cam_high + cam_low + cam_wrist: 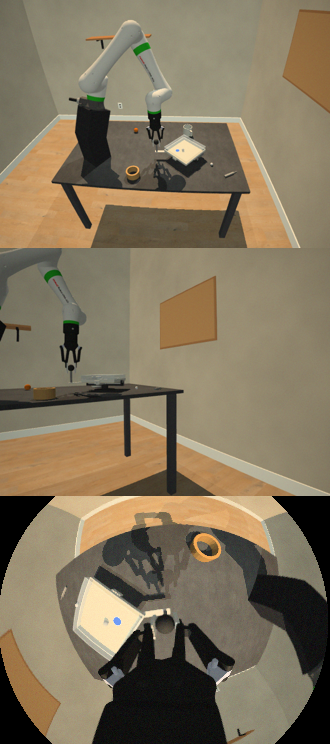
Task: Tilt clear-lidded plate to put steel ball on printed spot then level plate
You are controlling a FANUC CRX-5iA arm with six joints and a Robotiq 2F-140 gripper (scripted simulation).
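Observation:
The clear-lidded plate [185, 152] is a cream square tray on a small stand right of the table's middle. It also shows in the side view [103, 378] and the wrist view [107, 619]. A blue printed spot [177, 150] lies on its left part, and the small steel ball [183, 150] rests just to the right of the spot, apart from it. A pale arm runs from the plate's left side to an upright stick with a black knob [155, 142]. My gripper [155, 140] is shut on this knob [70, 367] from above. In the side view the plate looks close to level.
A white mug [187, 130] stands behind the plate. A small pale ball [211, 164] and a grey bolt [230, 174] lie to the plate's right. A tan tape roll [131, 171] sits near the front, an orange ball [135, 130] at the back. The black robot base [92, 136] stands at the left.

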